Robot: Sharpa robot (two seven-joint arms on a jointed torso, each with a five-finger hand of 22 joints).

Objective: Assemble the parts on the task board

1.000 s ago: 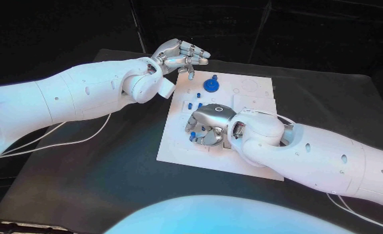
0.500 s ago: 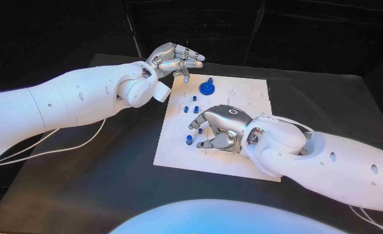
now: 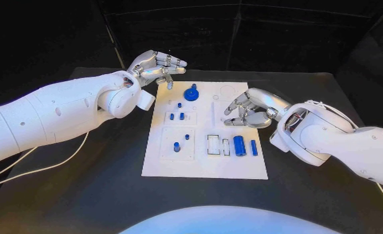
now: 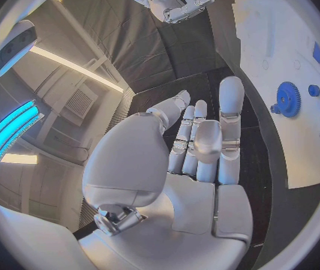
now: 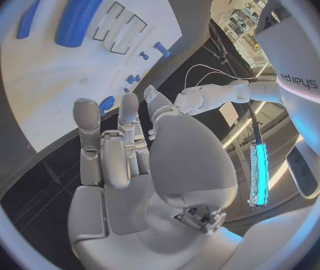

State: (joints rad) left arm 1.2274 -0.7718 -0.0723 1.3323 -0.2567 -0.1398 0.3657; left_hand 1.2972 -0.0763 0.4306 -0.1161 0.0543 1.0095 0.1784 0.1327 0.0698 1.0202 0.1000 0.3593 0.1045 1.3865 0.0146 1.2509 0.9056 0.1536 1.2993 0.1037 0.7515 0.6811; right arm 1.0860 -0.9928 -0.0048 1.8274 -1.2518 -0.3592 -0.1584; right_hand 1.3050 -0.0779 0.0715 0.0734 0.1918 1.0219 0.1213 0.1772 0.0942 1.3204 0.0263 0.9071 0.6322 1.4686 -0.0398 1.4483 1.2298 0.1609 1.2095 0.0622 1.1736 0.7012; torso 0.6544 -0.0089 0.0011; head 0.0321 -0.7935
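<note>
The white task board (image 3: 160, 159) lies in the middle of the black table. A blue gear (image 3: 191, 92) stands near its far edge, with small blue pegs (image 3: 176, 116) below it and two more pegs (image 3: 176, 146) nearer me. A thick blue cylinder (image 3: 238, 145) and a thin blue pin (image 3: 254, 147) lie at the board's right. My left hand (image 3: 155, 67) hovers by the far left corner, fingers loosely bent, holding nothing. My right hand (image 3: 251, 108) hangs over the board's right edge, empty. The gear (image 4: 288, 98) and the cylinder (image 5: 77, 16) also appear in the wrist views.
Empty white slots (image 3: 214, 144) sit left of the cylinder. A white cable (image 3: 48, 165) trails over the table under my left arm. Bare black tabletop (image 3: 96, 190) surrounds the board on every side.
My right hand has lifted off the board's middle and drawn back to its right edge, uncovering the cylinder and pin. The left hand stays by the far left corner. The camera has shifted.
</note>
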